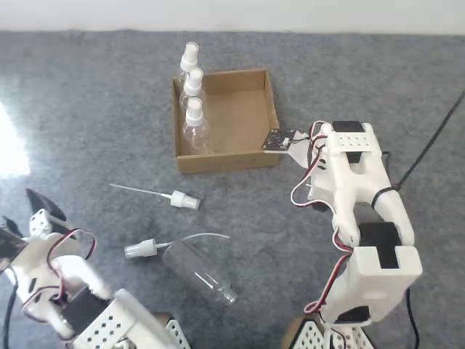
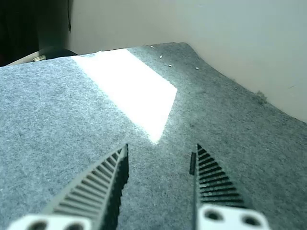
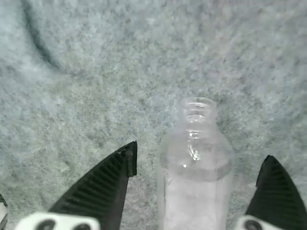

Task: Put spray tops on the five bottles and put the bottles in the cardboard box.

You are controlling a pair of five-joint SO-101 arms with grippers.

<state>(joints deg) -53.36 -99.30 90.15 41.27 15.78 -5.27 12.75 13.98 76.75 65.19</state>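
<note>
Right wrist view: clear bottle, open threaded neck.

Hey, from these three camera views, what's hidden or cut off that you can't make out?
High view: the right arm hides the right end effector and the uncapped bottle between its open jaws.
Right wrist view: that bottle's base is cut off by the picture's edge.
High view: the rearmost capped bottle has its base hidden behind the two capped bottles in front, so whether it stands inside the cardboard box is unclear.
</note>
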